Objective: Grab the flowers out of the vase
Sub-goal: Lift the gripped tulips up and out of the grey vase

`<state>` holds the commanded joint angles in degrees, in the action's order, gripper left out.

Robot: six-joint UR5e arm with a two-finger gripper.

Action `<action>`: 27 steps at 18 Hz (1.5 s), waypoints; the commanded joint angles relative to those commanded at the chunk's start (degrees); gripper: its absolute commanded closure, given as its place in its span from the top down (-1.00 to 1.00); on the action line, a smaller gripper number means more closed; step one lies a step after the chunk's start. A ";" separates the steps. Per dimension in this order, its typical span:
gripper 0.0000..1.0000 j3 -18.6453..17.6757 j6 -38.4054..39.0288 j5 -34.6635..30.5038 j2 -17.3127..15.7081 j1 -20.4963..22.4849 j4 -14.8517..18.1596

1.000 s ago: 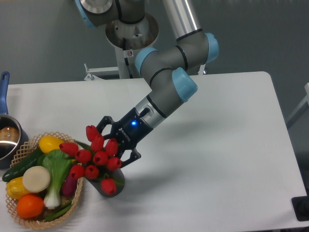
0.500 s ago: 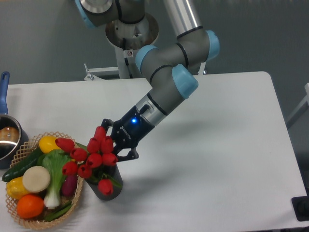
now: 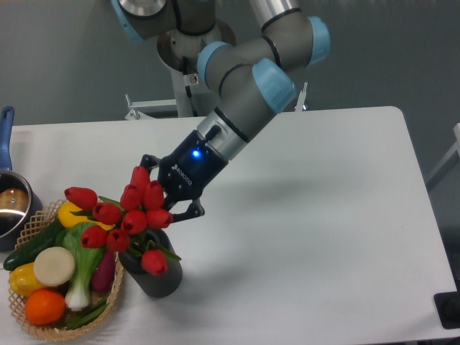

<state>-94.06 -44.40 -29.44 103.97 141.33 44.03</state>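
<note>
The flowers are a bunch of red tulip buds with green leaves, tilted to the left over the vase, a dark grey pot at the table's front left. Their stems still reach down into the vase's mouth. My gripper comes in from the upper right and is shut on the bunch just behind the buds. One bud hangs low at the vase's rim. The fingertips are partly hidden by the buds.
A wicker basket of vegetables and fruit stands just left of the vase, touching distance from the flowers. A blue-handled steel saucepan sits at the left edge. The white table stretches to the right.
The gripper has closed on the bunch and risen up and left. The flowers have lifted and tilted left over the basket; more of the vase shows.
</note>
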 joint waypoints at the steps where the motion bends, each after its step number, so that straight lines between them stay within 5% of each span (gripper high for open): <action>1: -1.00 1.41 1.24 0.00 0.09 0.17 0.00; 4: -1.00 4.14 3.62 0.00 0.09 0.79 0.00; 21: -1.00 6.69 4.94 -1.22 -3.34 10.01 0.17; 27: -1.00 4.24 -1.55 -20.62 -5.53 10.90 0.35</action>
<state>-89.82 -45.96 -50.06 98.44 152.23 44.38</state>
